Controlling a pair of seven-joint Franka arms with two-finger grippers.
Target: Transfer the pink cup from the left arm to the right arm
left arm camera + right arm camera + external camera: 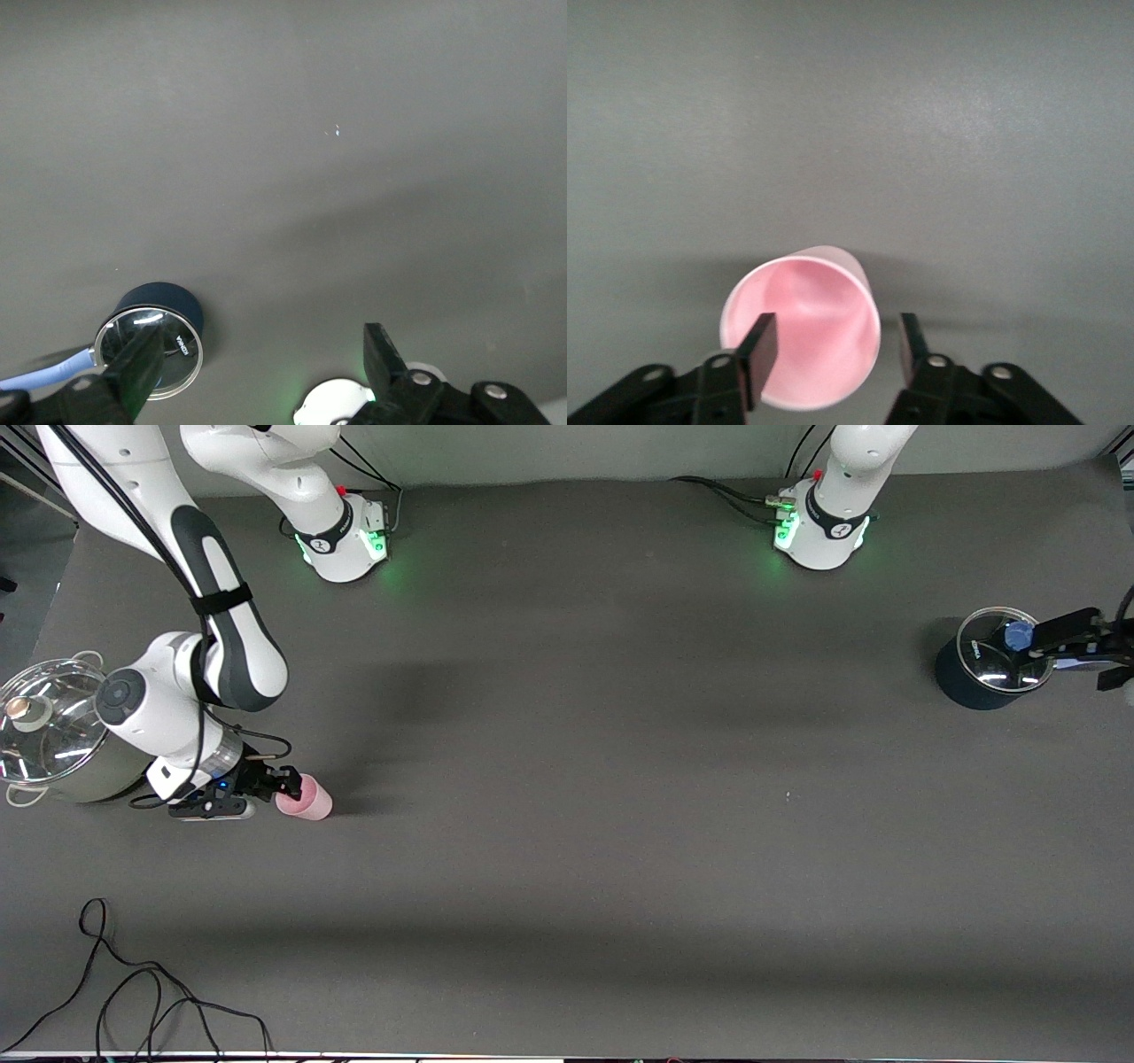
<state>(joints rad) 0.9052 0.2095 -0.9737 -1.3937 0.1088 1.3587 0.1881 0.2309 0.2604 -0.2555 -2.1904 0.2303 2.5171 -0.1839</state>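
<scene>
The pink cup [306,798] [802,328] rests on the table toward the right arm's end, standing upright, with its mouth turned to my right gripper [285,784] [835,323]. That gripper is low at the table and open. One finger [757,350] reaches into the cup's mouth. The other finger [911,341] stands outside the rim with a gap, so nothing is clamped. My left gripper [1038,646] [263,341] waits open and empty over the lid of a dark blue pot [979,677] [164,297] at the left arm's end.
A steel pot with a glass lid [49,731] stands right beside the right arm's wrist, toward the table's end. A loose black cable [133,992] lies near the table's front edge. The left arm's base [332,403] glows green.
</scene>
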